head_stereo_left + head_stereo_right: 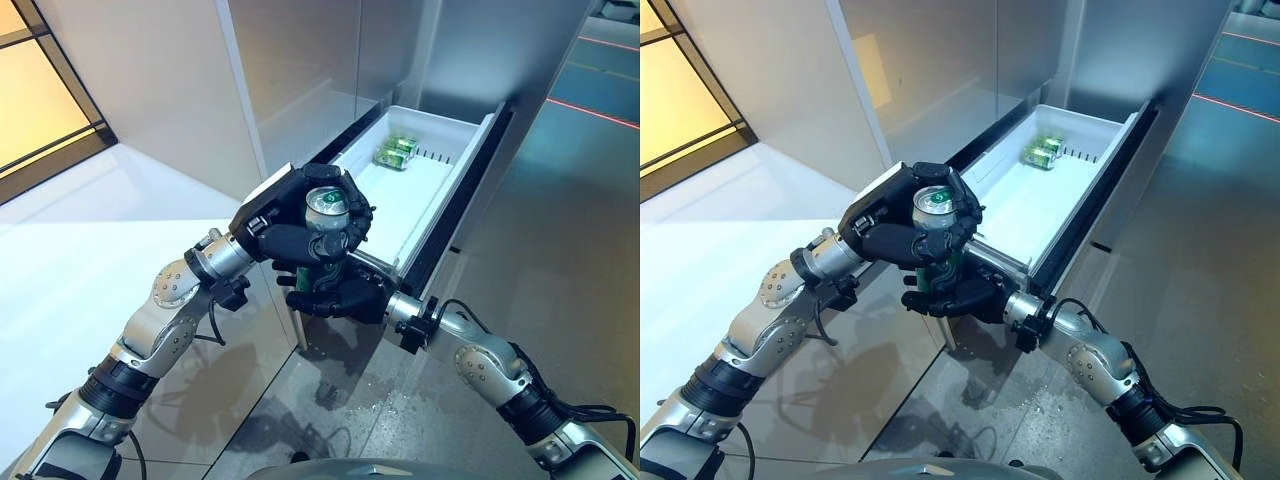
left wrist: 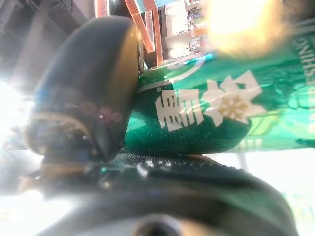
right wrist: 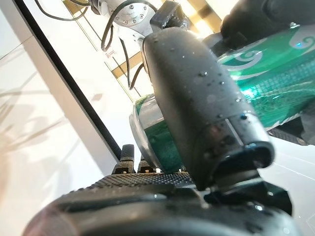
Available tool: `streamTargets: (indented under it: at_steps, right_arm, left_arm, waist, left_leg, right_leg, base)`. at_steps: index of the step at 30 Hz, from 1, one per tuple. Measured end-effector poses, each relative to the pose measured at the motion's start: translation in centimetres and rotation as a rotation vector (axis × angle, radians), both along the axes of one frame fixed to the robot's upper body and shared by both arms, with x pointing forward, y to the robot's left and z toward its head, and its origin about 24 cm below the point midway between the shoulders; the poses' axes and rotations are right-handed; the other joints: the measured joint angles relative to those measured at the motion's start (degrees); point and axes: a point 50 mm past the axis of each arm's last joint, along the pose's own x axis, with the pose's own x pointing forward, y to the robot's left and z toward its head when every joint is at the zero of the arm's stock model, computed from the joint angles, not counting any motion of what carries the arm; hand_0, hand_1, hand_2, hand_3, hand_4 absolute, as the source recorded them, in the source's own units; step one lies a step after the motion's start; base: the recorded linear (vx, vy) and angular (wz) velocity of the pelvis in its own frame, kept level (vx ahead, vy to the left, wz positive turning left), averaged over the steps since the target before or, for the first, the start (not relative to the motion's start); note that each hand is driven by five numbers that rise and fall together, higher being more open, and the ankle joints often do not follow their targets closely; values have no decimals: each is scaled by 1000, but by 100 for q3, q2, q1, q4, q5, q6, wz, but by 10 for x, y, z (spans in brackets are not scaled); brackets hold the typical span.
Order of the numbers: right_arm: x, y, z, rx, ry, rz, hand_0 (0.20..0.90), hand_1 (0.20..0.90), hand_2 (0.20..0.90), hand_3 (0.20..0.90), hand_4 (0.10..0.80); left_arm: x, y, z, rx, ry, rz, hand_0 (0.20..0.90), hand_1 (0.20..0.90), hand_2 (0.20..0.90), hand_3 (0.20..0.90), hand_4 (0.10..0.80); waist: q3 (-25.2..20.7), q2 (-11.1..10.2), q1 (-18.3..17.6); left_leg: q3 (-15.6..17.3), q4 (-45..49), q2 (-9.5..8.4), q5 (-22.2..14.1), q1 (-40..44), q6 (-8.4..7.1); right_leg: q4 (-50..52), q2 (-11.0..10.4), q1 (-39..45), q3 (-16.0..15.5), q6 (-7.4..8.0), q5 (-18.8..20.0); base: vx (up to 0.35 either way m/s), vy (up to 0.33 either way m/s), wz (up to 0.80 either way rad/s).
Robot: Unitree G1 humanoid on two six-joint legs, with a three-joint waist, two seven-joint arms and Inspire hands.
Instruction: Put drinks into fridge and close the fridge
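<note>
A green can (image 1: 325, 203) stands upright in the air just before the near end of the open white fridge drawer (image 1: 452, 196). My left hand (image 1: 285, 225) is curled round its upper part, and its thumb (image 2: 88, 88) lies against the can's side (image 2: 221, 108). My right hand (image 1: 340, 295) cups the can's lower part from beneath, with its fingers still spread open. More green cans (image 1: 397, 152) lie at the far end of the drawer.
The drawer juts out of a tall grey fridge front (image 1: 300, 70). A white counter (image 1: 80, 260) lies on the left. Grey floor (image 1: 560, 260) stretches to the right of the drawer.
</note>
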Motion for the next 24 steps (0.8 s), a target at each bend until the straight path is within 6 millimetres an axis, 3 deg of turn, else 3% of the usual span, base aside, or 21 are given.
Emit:
streamTargets:
  at_steps: [24]
  right_arm:
    - [-1, 0, -5, -14, 40, -44, 900, 900, 900, 900, 800]
  left_arm:
    - [6, -4, -11, -19, 74, 18, 300, 300, 300, 200, 100]
  waist:
    - [-3, 2, -12]
  left_leg:
    - [-4, 1, 0, 0, 1, 0]
  right_leg:
    - [0, 1, 2, 1, 2, 2]
  base:
    - [6, -2, 0]
